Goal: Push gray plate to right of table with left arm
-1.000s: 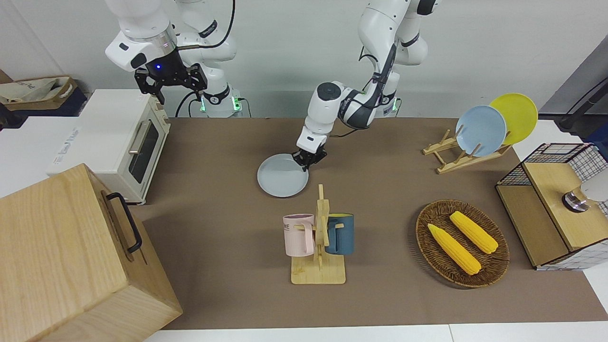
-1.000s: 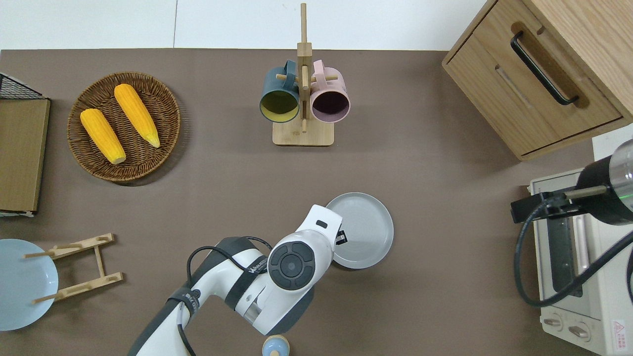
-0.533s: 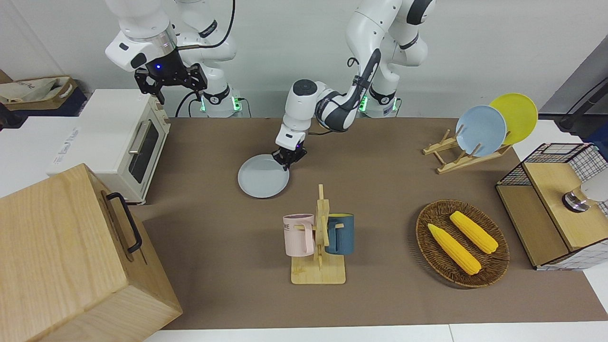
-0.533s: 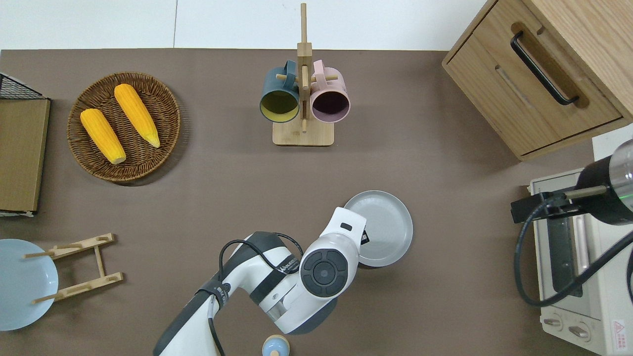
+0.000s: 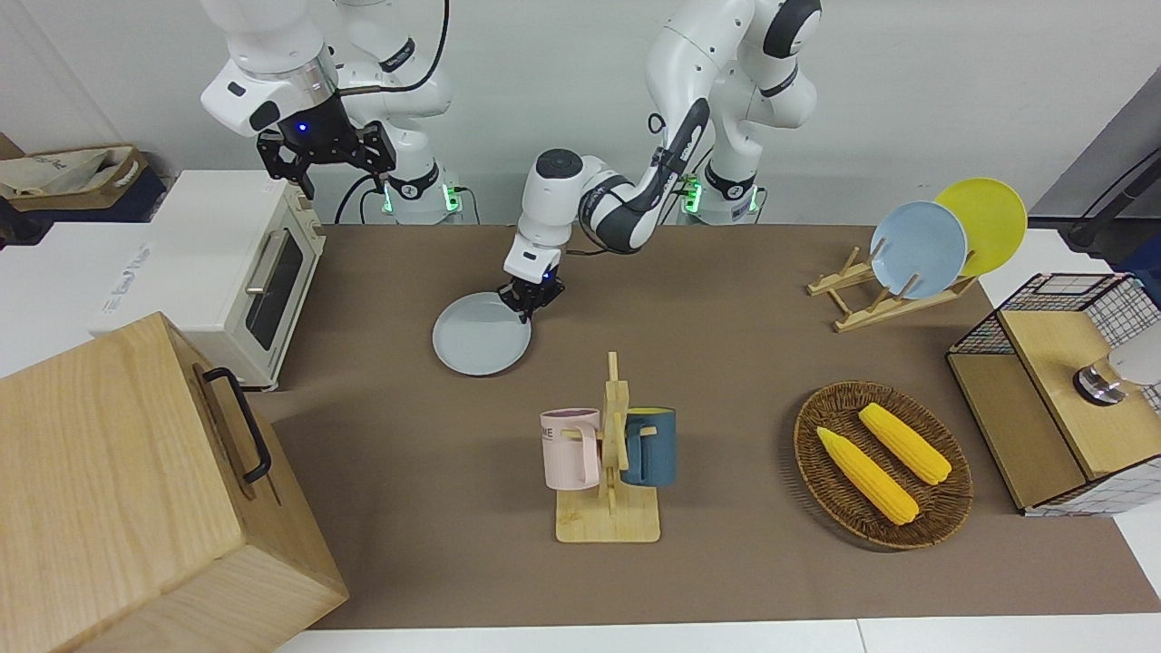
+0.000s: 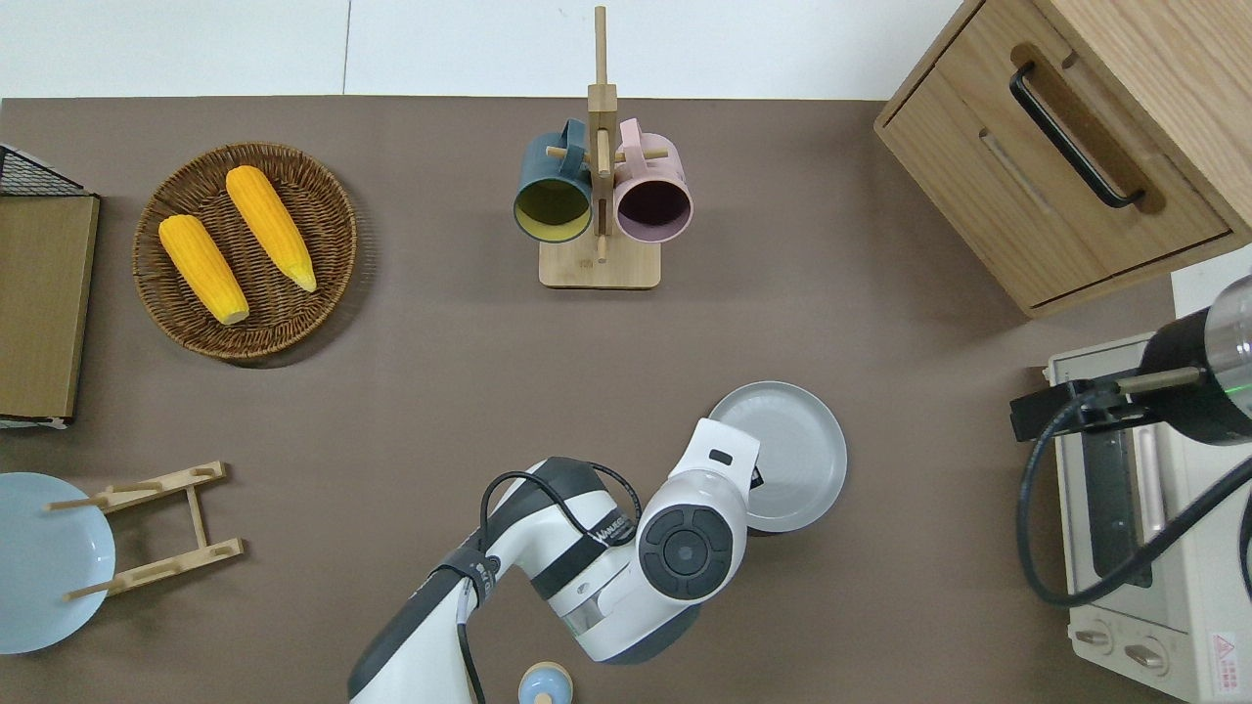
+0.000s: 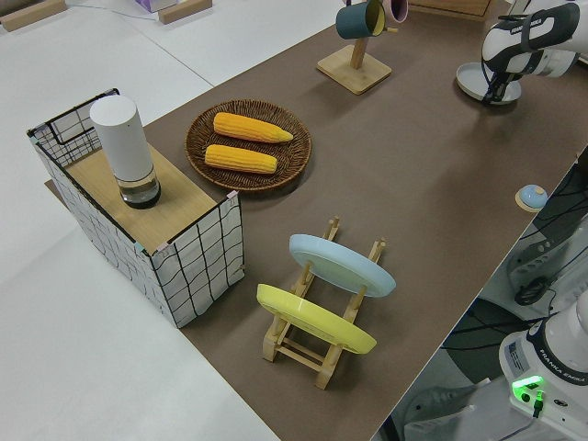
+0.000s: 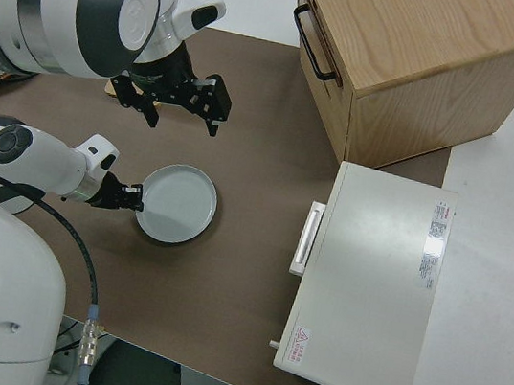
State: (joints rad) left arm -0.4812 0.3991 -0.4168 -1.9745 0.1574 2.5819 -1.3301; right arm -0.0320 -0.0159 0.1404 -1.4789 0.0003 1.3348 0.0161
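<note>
The gray plate (image 5: 479,336) lies flat on the brown table (image 5: 726,299), nearer to the robots than the mug rack; it also shows in the overhead view (image 6: 792,450) and the right side view (image 8: 178,202). My left gripper (image 5: 528,306) is low, shut, with its tip on the plate's edge toward the left arm's end (image 6: 755,477). It shows in the right side view (image 8: 133,197) too. My right gripper (image 5: 328,168) is parked and open.
A mug rack (image 5: 609,453) with a pink and a blue mug stands farther from the robots. A white toaster oven (image 5: 245,272) and a wooden drawer box (image 5: 136,490) fill the right arm's end. A corn basket (image 5: 884,464) and plate rack (image 5: 884,299) are at the left arm's end.
My left gripper has slid toward the right arm's end of the table, and the gray plate has moved with it by about half its own width. The right arm has not moved.
</note>
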